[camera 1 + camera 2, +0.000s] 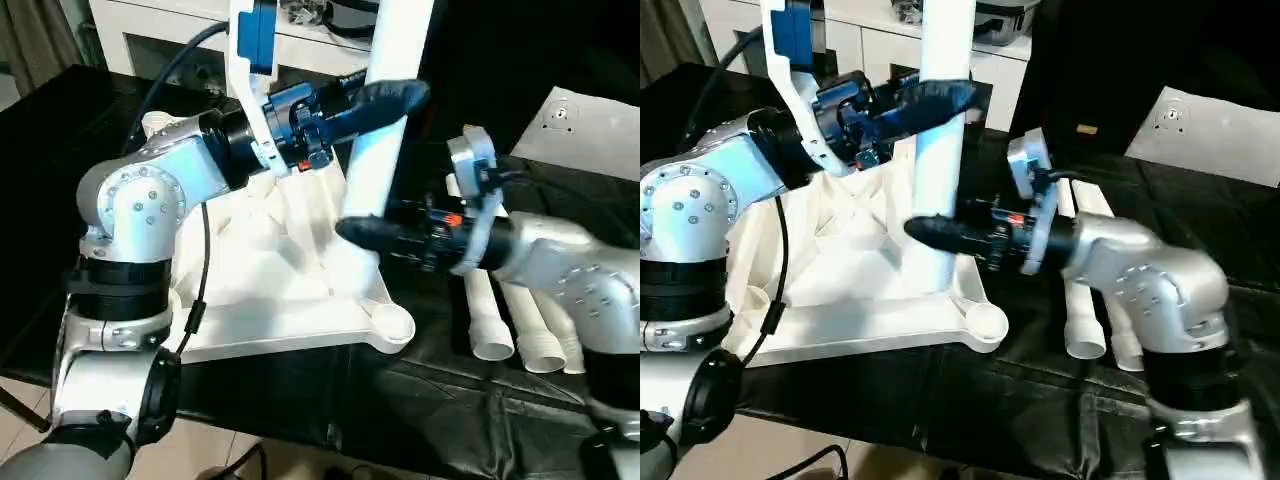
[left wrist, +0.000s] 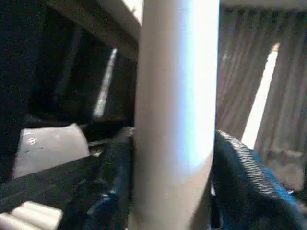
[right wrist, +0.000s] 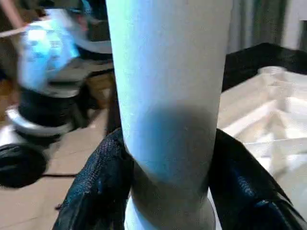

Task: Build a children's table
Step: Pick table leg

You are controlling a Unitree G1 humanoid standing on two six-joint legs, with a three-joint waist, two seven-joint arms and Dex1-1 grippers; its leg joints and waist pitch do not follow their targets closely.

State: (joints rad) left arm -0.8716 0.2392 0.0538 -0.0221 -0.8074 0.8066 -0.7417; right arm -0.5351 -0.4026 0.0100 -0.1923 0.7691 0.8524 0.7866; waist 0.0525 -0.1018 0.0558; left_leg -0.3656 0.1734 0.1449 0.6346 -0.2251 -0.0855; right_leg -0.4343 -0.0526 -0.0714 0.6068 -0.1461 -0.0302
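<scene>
Gripped upright over upturned tabletop (image 1: 300, 300) on black table (image 1: 420, 400): white leg (image 1: 385, 110), long axis vertical. Left gripper (image 1: 385, 100) fingers clamped high on shaft, right gripper (image 1: 360, 232) fingers clamped low, nearer socket. Spare legs (image 1: 520, 320) lay beside.

Black-draped table (image 1: 430, 400) carries the upturned white tabletop (image 1: 290, 300) and 3 loose legs (image 1: 520, 325) beside it
</scene>
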